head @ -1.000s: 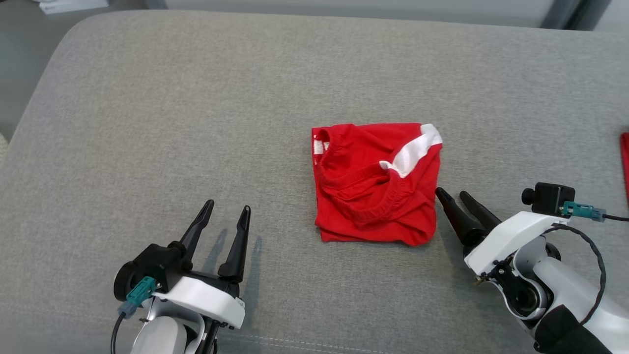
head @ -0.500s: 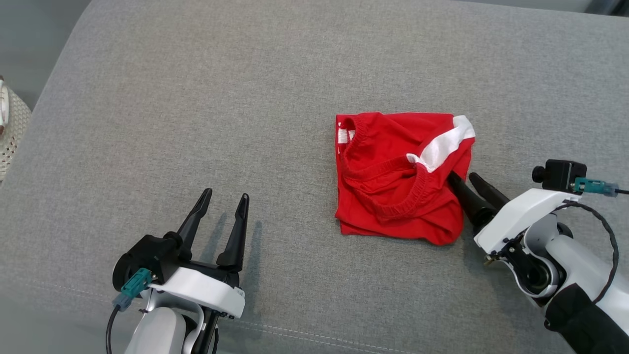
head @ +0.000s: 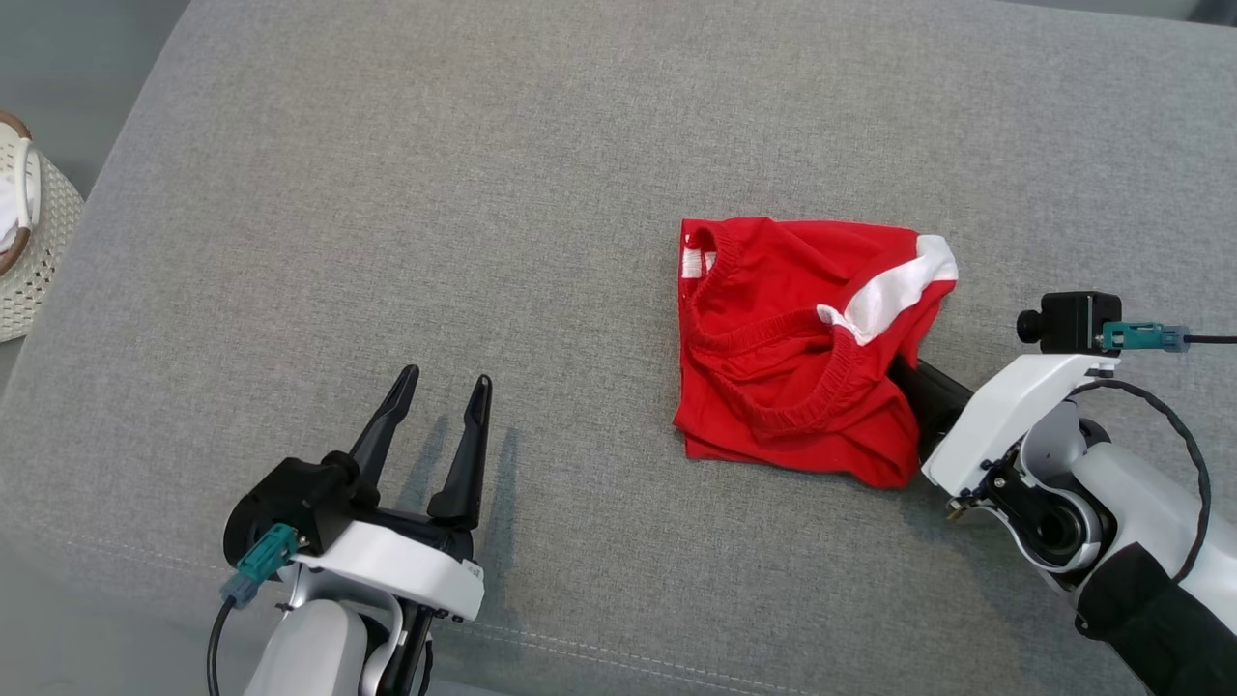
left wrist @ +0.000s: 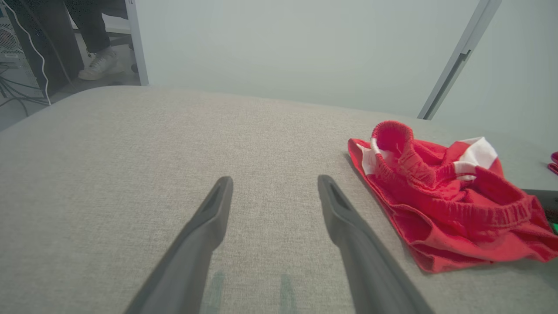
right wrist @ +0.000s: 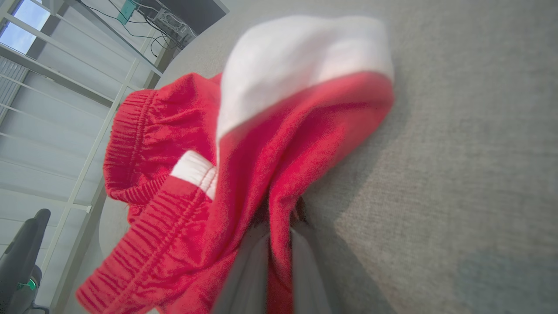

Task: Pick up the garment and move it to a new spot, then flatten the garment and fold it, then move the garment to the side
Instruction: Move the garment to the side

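The garment [head: 792, 348] is a pair of red shorts with a white stripe and an elastic waistband, lying folded in a bundle on the grey cushion [head: 483, 193]. My right gripper [head: 908, 372] has its dark fingers pushed into the garment's right edge and is shut on a fold of red cloth; in the right wrist view the cloth [right wrist: 279, 209] is pinched between the fingers [right wrist: 305, 270]. My left gripper [head: 440, 401] stands open over bare cushion to the left of the garment, which lies to its right [left wrist: 444, 200], apart from the fingers [left wrist: 209, 226].
A white woven basket [head: 29, 242] stands off the cushion's left edge. A seam [head: 628, 662] runs along the cushion's near edge. In the left wrist view a person's foot [left wrist: 98, 65] is on the floor beyond the cushion. A red scrap [left wrist: 553, 161] lies at far right.
My right gripper moved into the garment's right edge and shut on the cloth. The camera has shifted, bringing the basket into view. The left gripper stayed open in place.
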{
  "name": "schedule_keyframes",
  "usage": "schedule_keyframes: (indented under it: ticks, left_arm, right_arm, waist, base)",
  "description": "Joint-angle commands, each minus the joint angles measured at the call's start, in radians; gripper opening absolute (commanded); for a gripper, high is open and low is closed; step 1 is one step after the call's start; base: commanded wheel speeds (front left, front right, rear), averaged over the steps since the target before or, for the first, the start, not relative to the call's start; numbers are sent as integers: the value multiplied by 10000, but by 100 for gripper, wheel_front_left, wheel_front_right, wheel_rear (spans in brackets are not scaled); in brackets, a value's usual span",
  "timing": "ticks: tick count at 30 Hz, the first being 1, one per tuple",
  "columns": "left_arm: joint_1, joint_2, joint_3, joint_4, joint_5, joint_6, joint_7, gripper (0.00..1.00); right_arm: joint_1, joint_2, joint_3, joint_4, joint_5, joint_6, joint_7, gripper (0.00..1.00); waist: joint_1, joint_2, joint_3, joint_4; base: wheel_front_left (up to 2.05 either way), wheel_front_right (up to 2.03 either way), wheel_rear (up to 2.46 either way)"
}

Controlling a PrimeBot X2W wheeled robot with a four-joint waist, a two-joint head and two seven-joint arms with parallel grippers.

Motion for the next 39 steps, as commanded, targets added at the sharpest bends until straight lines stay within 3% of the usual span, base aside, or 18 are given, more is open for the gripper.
schedule_keyframes:
  ticks: [1,11,14,21,30,39]
  left_arm:
    - [-367,107,315,-297,-79,-71,-59,100]
    - [-179,98,357,-375,-49,-71,-59,100]
    - [-181,97,304,-404,-23,-71,-59,100]
    - [-254,117,107,-438,65,-71,-59,100]
    - [-456,466,-72,-408,133,-71,-59,100]
    - [-339,655,-115,-331,159,-71,-59,100]
  right_arm:
    - [555,154,215,-162,206,83,-23,0]
    - [396,-913,-282,-787,518,83,-168,0]
    - [499,-968,-304,-735,555,83,-165,0]
    - [856,-580,-227,-636,631,83,-391,0]
    - [1534,7,158,-463,522,83,-955,0]
    - [1745,284,442,-228,332,83,-1530,0]
  waist:
    - [0,-1,-22,-30]
    - [0,-1,-489,-628]
    - [0,-1,-628,-906]
    - [0,-1,-783,-1734]
    - [0,-1,-957,-3763]
    - [0,-1,-1106,-5273]
  base:
    - [0,0,0]
    - [0,0,0]
    - [0,0,0]
    - [0,0,0]
    - [0,0,0]
    - [0,0,0]
